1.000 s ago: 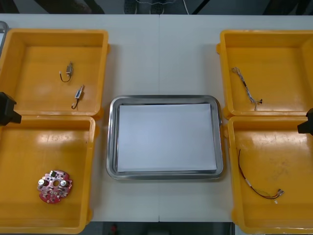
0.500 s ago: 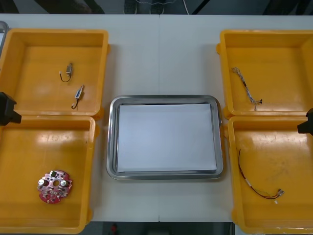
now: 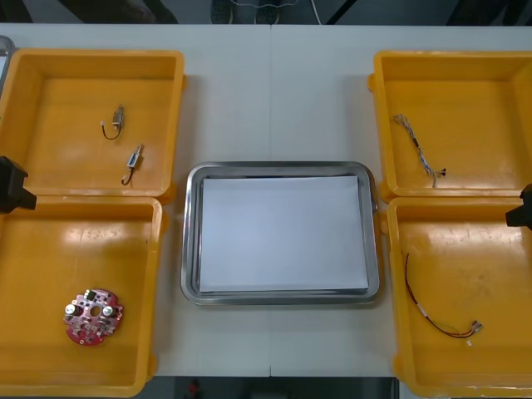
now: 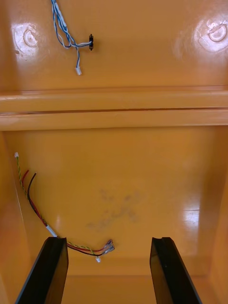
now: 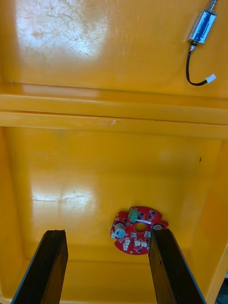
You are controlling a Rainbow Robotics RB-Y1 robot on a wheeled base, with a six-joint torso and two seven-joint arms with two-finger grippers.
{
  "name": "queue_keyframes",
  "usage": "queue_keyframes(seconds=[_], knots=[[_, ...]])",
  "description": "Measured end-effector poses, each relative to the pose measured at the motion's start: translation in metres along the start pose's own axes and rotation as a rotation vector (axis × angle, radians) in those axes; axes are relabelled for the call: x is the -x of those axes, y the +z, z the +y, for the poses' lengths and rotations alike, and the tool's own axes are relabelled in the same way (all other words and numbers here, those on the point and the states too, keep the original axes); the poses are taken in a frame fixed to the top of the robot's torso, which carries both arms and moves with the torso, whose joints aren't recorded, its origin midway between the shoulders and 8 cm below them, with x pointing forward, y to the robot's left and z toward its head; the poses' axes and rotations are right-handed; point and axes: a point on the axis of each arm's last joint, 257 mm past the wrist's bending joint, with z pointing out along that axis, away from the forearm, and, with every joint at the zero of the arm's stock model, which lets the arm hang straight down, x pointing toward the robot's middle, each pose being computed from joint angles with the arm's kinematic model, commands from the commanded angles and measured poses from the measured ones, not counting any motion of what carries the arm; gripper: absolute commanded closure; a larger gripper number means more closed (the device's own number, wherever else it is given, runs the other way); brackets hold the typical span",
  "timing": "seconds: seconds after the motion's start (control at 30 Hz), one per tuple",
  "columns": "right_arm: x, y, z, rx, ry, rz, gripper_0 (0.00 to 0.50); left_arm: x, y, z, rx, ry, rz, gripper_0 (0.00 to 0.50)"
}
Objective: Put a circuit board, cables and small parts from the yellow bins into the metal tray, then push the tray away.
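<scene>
The metal tray (image 3: 190, 241), white inside, lies at the table's middle. A round red circuit board (image 3: 93, 316) rests in the near left yellow bin (image 3: 50, 249). In the left wrist view the board (image 5: 137, 230) lies just beyond my open left gripper (image 5: 107, 237), close to one finger. Two small metal parts (image 3: 116, 122) (image 3: 134, 162) sit in the far left bin. A red and yellow cable (image 3: 436, 307) lies in the near right bin, below my open right gripper (image 4: 108, 244). The blue and white cable (image 3: 418, 150) is in the far right bin (image 3: 482, 91).
Both arms hang at the table's sides, the left (image 3: 12, 184) and the right (image 3: 521, 212) each over the wall between its two bins. Bare table lies beyond the tray, between the far bins.
</scene>
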Motion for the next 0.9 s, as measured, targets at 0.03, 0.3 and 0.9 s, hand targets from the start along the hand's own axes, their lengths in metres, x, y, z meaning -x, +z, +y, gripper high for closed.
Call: queue_keyframes(seconds=[0.03,0.3,0.9], knots=[[0.000,0.000,0.000,0.000,0.000,0.000,0.000,0.000,0.000,0.000,0.000,0.000,0.000,0.000],[0.000,0.000,0.000,0.000,0.000,0.000,0.000,0.000,0.000,0.000,0.000,0.000,0.000,0.000],[-0.003,0.000,0.000,0.003,-0.001,0.002,0.000,-0.016,0.009,0.002,-0.003,-0.005,0.043,0.000]])
